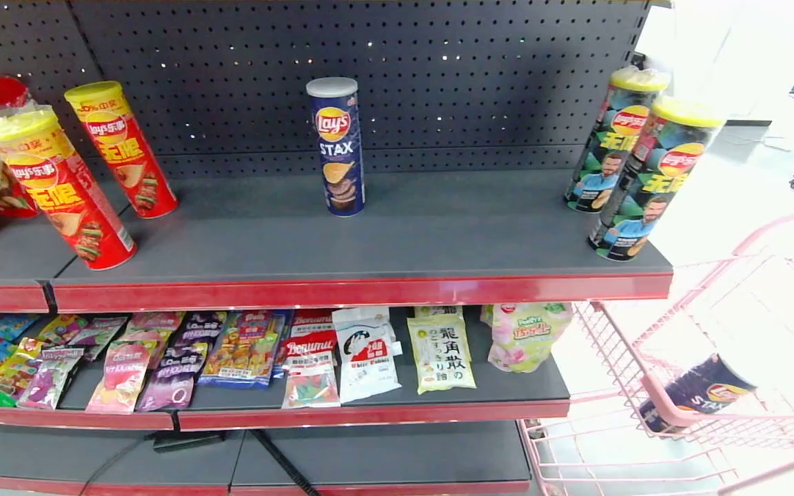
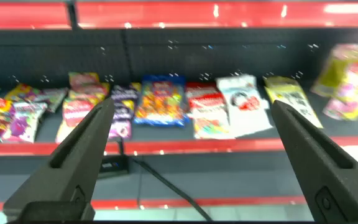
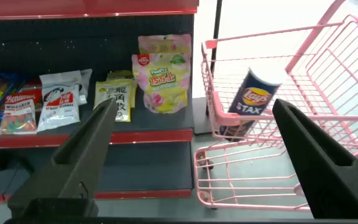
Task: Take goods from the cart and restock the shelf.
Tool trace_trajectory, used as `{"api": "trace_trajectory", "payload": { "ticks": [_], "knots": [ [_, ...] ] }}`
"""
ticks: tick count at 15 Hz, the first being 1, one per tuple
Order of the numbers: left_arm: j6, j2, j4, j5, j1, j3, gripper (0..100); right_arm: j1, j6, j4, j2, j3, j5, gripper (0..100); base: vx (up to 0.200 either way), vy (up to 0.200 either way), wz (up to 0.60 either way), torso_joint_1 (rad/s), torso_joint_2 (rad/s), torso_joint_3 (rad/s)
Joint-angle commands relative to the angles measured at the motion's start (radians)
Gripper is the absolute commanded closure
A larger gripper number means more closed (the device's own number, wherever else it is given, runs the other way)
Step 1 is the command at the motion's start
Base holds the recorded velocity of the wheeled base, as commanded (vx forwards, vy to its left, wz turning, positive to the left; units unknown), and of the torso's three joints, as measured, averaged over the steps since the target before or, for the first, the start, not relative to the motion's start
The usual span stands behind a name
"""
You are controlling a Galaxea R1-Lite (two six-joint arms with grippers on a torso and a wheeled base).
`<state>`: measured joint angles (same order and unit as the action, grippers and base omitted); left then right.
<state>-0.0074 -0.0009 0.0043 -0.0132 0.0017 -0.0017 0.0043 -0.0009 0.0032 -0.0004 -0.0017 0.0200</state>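
**One blue can on the shelf, one in the cart**

On the grey metal upper shelf [image 1: 438, 234], two red tube cans with yellow lids [image 1: 59, 186] stand at 9 o'clock. A dark blue tube can with grey lid [image 1: 336, 148] stands upright at 12 o'clock. At 4 o'clock the pink wire cart [image 1: 659, 405] holds a second blue can [image 1: 697, 393], lying tilted. The left gripper [image 2: 191, 106] and the right gripper [image 3: 192, 104] are both spread wide, holding nothing.

Printed logos cover the blue canister [image 1: 336, 148] and the snack bags [image 1: 367, 355].
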Motion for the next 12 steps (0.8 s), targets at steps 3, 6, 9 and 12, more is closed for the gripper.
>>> {"api": "trace_trajectory", "payload": {
  "ticks": [3,6,9,12],
  "knots": [
    [0.000,0.001,0.000,0.001,0.000,0.000,0,0.000,-0.001,0.000,0.000,0.002,0.000,0,-0.133,-0.133,0.00,0.000,0.00,0.005],
    [0.000,0.001,0.000,-0.001,0.000,0.000,0,0.000,-0.001,0.000,0.000,0.000,0.000,0,0.000,0.000,0.00,0.000,0.00,0.000],
    [0.000,0.001,0.000,0.001,0.000,0.000,0,0.000,-0.001,0.000,0.000,0.000,0.000,0,0.000,0.000,0.00,0.000,0.00,0.000],
    [0.001,0.001,0.000,0.001,0.000,0.000,0,0.000,-0.001,0.000,0.000,0.000,0.000,0,0.133,0.000,0.00,0.002,0.00,0.000]
  ]
}}
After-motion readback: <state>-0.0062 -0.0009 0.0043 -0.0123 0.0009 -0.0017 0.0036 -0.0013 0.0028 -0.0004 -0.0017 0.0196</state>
